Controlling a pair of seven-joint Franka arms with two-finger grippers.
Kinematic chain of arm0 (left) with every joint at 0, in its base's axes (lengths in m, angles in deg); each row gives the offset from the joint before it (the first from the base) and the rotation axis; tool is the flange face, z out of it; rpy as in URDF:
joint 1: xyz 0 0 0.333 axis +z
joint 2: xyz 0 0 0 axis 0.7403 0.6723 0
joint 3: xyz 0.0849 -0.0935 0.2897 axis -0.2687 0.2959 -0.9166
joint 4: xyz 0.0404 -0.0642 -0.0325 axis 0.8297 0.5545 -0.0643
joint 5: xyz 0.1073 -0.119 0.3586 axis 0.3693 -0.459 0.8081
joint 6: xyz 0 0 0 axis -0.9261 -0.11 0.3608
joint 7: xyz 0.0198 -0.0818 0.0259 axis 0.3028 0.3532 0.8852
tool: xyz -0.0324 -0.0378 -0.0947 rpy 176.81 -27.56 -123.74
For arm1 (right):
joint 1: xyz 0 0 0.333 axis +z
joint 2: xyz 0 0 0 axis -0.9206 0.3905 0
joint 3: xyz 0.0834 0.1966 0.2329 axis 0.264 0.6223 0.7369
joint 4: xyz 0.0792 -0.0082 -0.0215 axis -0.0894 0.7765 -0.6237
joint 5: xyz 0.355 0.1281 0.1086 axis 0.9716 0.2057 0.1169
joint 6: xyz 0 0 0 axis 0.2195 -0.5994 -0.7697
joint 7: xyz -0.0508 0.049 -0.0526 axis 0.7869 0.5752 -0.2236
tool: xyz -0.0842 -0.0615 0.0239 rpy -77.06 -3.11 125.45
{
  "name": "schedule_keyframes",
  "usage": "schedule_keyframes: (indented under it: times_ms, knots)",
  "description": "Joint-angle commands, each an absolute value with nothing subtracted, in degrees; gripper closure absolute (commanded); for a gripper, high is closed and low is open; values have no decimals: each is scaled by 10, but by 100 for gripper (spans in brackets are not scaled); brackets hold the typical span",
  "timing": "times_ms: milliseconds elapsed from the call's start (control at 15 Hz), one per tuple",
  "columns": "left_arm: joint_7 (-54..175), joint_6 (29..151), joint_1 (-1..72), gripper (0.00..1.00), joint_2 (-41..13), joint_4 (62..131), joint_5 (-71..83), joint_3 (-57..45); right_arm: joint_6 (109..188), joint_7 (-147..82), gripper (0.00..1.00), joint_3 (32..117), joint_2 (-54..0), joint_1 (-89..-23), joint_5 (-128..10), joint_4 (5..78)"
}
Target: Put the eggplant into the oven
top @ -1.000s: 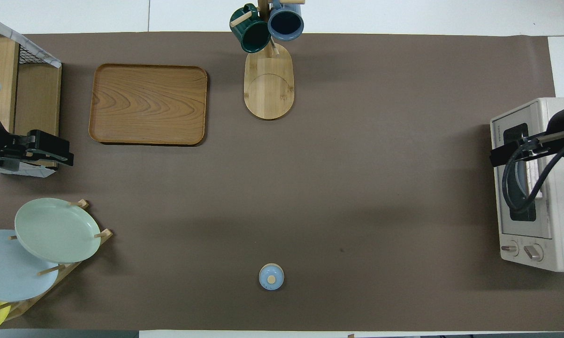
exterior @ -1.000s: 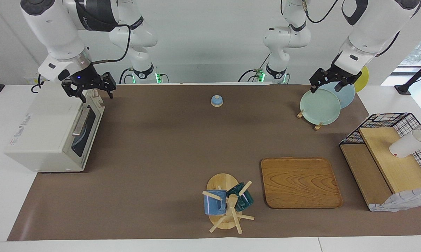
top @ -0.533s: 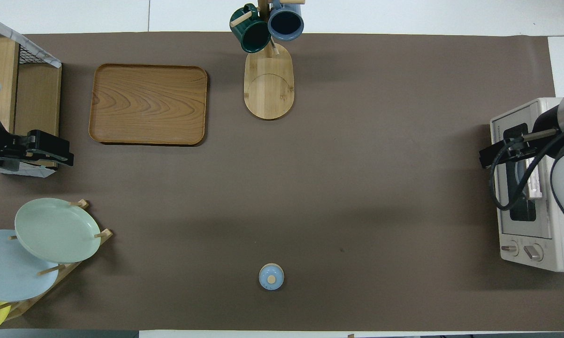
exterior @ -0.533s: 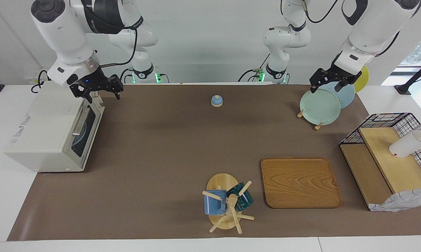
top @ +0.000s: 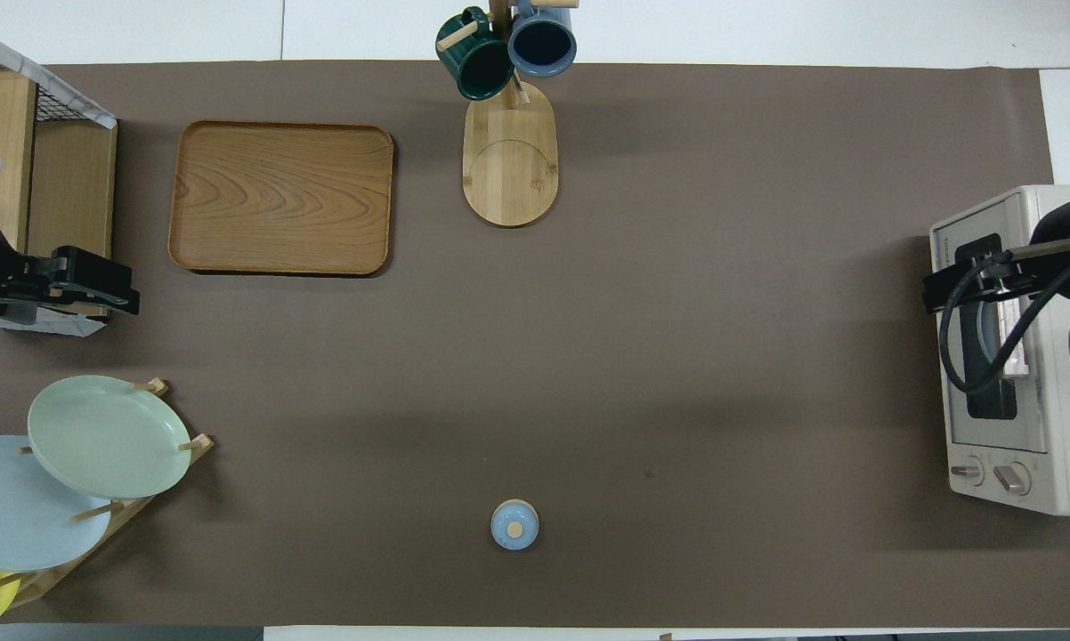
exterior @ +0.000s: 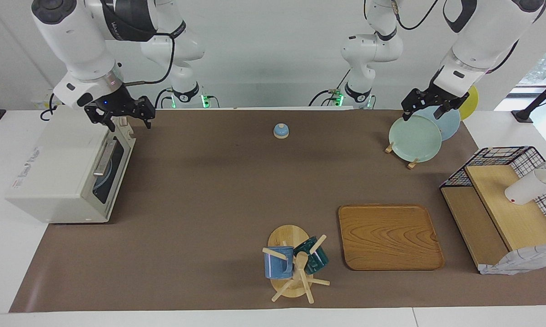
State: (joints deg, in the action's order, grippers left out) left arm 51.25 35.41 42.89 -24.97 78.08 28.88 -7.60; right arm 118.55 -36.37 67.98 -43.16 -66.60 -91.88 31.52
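The eggplant is out of view in both views. The cream-white oven (exterior: pixel 59 172) (top: pixel 1002 427) stands at the right arm's end of the table with its dark glass door closed; a pale bluish shape shows through the glass. My right gripper (exterior: pixel 121 119) (top: pixel 962 289) hangs open over the oven's front side, holding nothing. Over the wooden shelf at the left arm's end, my left gripper (exterior: pixel 426 111) (top: pixel 112 285) waits open and empty.
A small blue lidded jar (exterior: pixel 281 131) sits near the robots. A wooden tray (exterior: pixel 389 236) and a mug tree (exterior: pixel 295 263) with two mugs lie farther out. A wire-and-wood shelf (exterior: pixel 504 200) holds a white cup at the left arm's end.
The right gripper shifted slightly over the oven's front side, out toward the table's middle and then back a little. The left arm has not moved.
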Motion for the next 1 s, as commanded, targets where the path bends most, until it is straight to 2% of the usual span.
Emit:
schedule_keyframes:
  times_ms: [0, 200, 933]
  knots:
    - [509, 362, 432, 0, -261, 792, 300, -75, 1178, -374, 0, 677, -435, -675, -902, 306]
    - [509, 362, 432, 0, -261, 792, 300, -75, 1171, -376, 0, 673, -433, -692, -906, 303]
    - [509, 362, 432, 0, -261, 792, 300, -75, 1162, -375, 0, 675, -435, -691, -909, 303]
